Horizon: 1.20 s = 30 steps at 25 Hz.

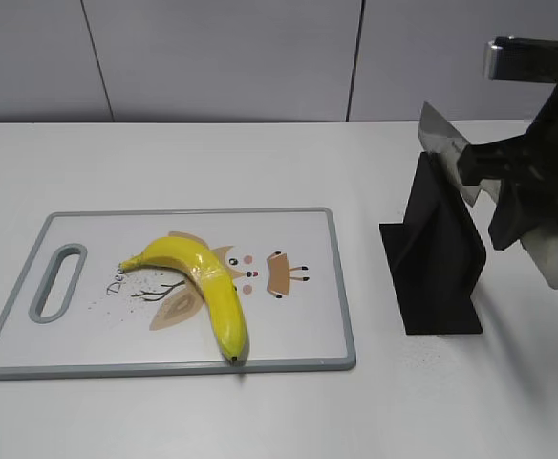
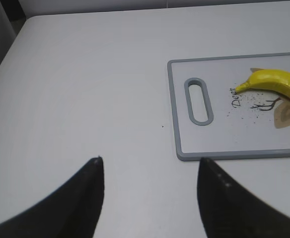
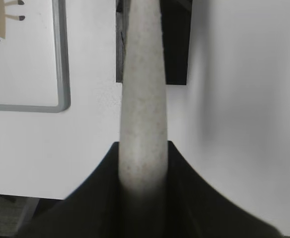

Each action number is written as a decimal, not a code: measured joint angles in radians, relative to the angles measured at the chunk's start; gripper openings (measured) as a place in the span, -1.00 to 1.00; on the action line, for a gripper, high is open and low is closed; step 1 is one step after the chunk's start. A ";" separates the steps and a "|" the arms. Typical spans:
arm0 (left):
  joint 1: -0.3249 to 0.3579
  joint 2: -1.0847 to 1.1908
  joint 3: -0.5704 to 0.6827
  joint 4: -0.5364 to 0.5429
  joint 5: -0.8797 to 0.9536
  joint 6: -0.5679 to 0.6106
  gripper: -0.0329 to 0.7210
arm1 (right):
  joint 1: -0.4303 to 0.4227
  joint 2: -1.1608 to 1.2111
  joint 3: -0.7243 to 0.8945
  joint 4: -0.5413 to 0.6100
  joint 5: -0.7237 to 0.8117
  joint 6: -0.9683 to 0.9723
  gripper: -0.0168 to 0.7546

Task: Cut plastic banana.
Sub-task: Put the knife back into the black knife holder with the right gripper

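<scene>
Here the left gripper [image 2: 150, 198] hangs spread over bare table [image 2: 85, 99], short of the handle end of the board [image 1: 31, 359], holding nothing. The banana [image 1: 203, 282] lies on the board's middle, stem toward the handle slot [image 1: 57, 282], dark tip at the near edge, so its long axis slants from upper left to lower right. Right of the board stands a black stand [image 1: 437, 258]. Above it the right gripper [image 1: 508, 182] pinches the pale handle of a knife [image 1: 446, 143]. The banana lies well to that gripper's left; I judge the gripper will set the knife on the stand and let go.
</scene>
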 joint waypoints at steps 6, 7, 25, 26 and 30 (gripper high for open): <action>0.000 0.000 0.000 0.000 0.000 0.000 0.60 | 0.000 0.057 0.000 0.060 0.032 -0.002 -0.54; 0.000 0.000 0.000 0.000 0.000 0.000 0.60 | 0.000 0.070 0.000 0.062 0.033 -0.002 -0.54; 0.000 0.000 0.000 0.003 -0.001 0.000 0.60 | 0.002 -0.020 -0.003 0.069 -0.010 -0.100 0.60; 0.000 0.000 0.000 0.004 -0.001 0.000 0.60 | 0.008 -0.049 -0.003 0.063 0.001 -0.124 0.60; 0.000 0.000 0.000 0.004 -0.001 0.000 0.60 | 0.061 -0.217 0.058 0.058 -0.003 -0.209 0.61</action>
